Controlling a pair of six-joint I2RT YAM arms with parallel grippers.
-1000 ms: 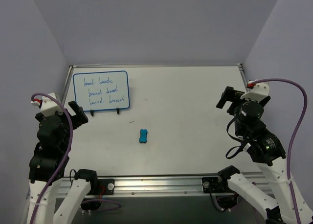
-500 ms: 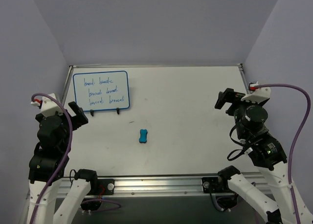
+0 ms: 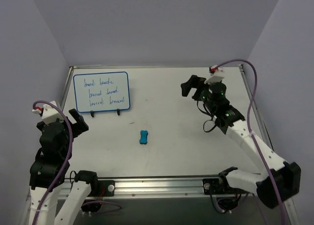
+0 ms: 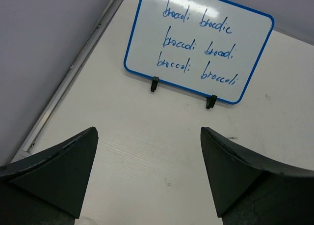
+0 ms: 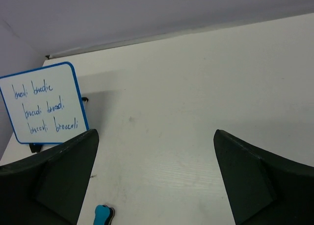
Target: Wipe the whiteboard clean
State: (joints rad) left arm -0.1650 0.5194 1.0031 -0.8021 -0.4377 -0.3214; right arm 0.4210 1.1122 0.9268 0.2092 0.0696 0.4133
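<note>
The whiteboard [image 3: 101, 91] stands tilted at the table's far left, with three lines of blue writing. It also shows in the left wrist view [image 4: 196, 43] and the right wrist view [image 5: 44, 104]. The blue bone-shaped eraser [image 3: 143, 136] lies on the table near the middle, and at the bottom edge of the right wrist view [image 5: 104, 215]. My left gripper [image 3: 78, 118] is open and empty, just in front of the board [image 4: 148, 131]. My right gripper [image 3: 189, 86] is open and empty above the far right part of the table, facing the board [image 5: 156, 132].
The board rests on a black wire stand [image 4: 155, 84] whose feet stick out in front. A metal rail [image 3: 157, 183] runs along the near edge of the table. Purple walls [image 3: 157, 28] close the back and both sides.
My right arm has swung from the right side of the table forward and to the left, and now faces the board. The left arm has hardly moved.
</note>
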